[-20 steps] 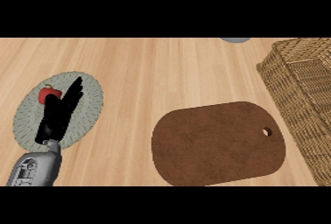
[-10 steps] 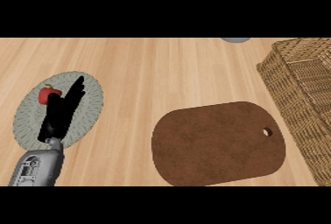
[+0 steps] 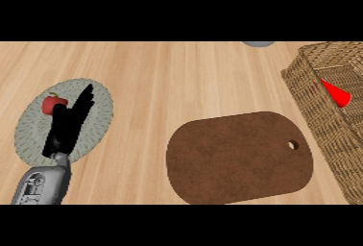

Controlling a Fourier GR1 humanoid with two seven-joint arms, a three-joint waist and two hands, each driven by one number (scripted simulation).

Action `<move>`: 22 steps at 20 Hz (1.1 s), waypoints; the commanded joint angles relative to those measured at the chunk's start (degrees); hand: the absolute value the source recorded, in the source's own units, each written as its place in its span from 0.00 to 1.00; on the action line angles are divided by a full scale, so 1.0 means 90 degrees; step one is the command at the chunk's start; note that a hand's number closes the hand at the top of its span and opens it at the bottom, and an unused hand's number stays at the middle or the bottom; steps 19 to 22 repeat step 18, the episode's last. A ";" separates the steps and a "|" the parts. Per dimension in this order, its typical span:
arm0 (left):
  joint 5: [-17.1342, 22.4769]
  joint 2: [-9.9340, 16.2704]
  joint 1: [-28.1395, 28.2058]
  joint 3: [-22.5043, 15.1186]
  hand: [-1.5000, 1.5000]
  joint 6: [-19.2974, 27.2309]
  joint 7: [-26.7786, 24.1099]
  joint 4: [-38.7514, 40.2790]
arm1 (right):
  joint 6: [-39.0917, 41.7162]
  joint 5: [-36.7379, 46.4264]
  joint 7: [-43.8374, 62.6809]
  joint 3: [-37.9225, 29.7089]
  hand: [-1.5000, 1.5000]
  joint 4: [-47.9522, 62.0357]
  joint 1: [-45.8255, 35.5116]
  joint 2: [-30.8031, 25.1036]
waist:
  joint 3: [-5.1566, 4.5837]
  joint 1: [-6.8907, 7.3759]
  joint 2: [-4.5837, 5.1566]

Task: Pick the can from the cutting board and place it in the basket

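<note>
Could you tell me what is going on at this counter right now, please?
The robot's left hand lies open, fingers straight, over a round pale woven mat on the left, beside a small red apple. The brown cutting board in the middle has nothing on it. Something red shows inside the wicker basket at the right, possibly the can. The right hand is out of view.
</note>
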 commanded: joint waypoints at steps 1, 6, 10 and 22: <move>0.0160 0.0189 -0.0221 0.0174 0.50 -0.0196 0.0095 0.0117 | -0.0509 -0.0313 -0.0082 -0.0445 0.00 0.0084 -0.0272 -0.0026 | -0.0002 -0.0011 -0.0001; 0.0106 0.0157 -0.0051 0.0161 0.50 -0.0147 0.0019 0.0113 | -0.1126 -0.0522 0.0091 -0.1088 0.00 0.0319 -0.0151 -0.0318 | -0.0002 -0.0018 0.0000; 0.0190 0.0189 -0.0043 0.0232 0.50 -0.0160 0.0162 -0.0094 | -0.0685 -0.1025 0.0122 -0.1857 0.00 0.0697 0.0339 -0.1021 | 0.0001 -0.0089 -0.0020; 0.0101 0.0068 0.0082 0.0126 0.50 -0.0129 -0.0063 0.0000 | 0.0223 -0.1678 -0.1389 -0.2938 0.00 0.2591 0.1396 -0.2522 | 0.0011 -0.0087 0.0008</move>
